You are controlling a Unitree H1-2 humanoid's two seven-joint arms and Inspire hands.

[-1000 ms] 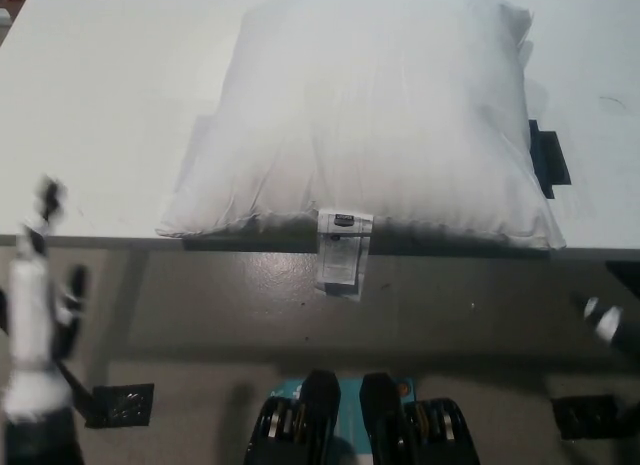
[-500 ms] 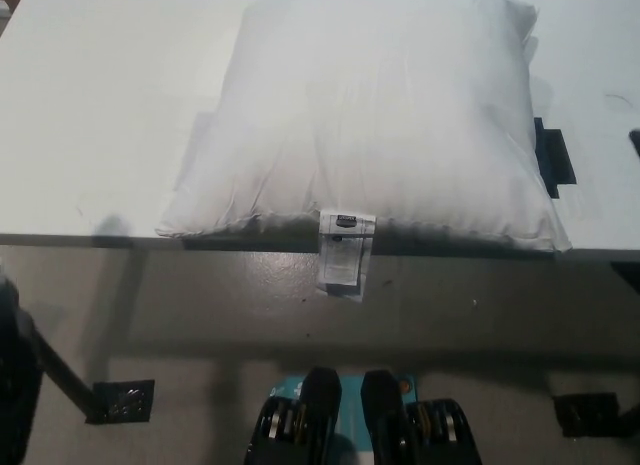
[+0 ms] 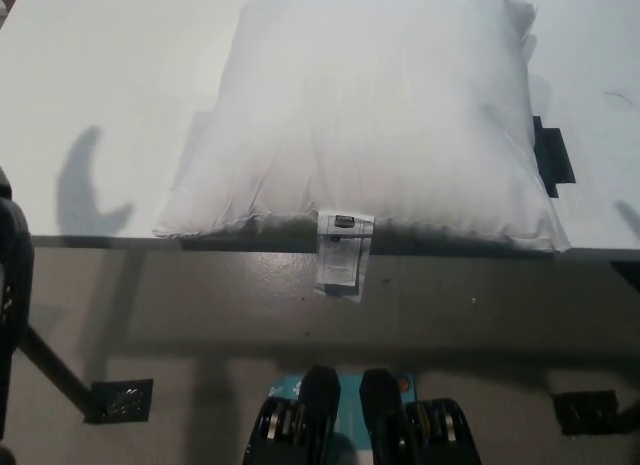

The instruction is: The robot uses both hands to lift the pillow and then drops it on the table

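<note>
At the far left edge of the frame a dark shape rises past the worktop (image 3: 110, 95) edge. It may be part of the robot's left arm, but the white left hand itself is not in the picture, so whether it is released or clenched cannot be told. A shadow shaped like a raised limb falls on the worktop at the left, just beside the pillow.

One pillow (image 3: 370, 115), white and plump, lies flat on the white worktop and fills the upper middle of the frame, its near edge right at the worktop's front edge. One label (image 3: 341, 253) hangs from that near edge down over the front of the worktop, at centre.

To the right, one black flat piece (image 3: 553, 155) shows from under the pillow's right side. The black right hand is out of the picture too; only a faint shadow shows at the right edge, so its state cannot be told either.

Judged from this, the lift has not begun: nothing touches the pillow, and reaching in, gripping both sides, raising and dropping all remain.
</note>
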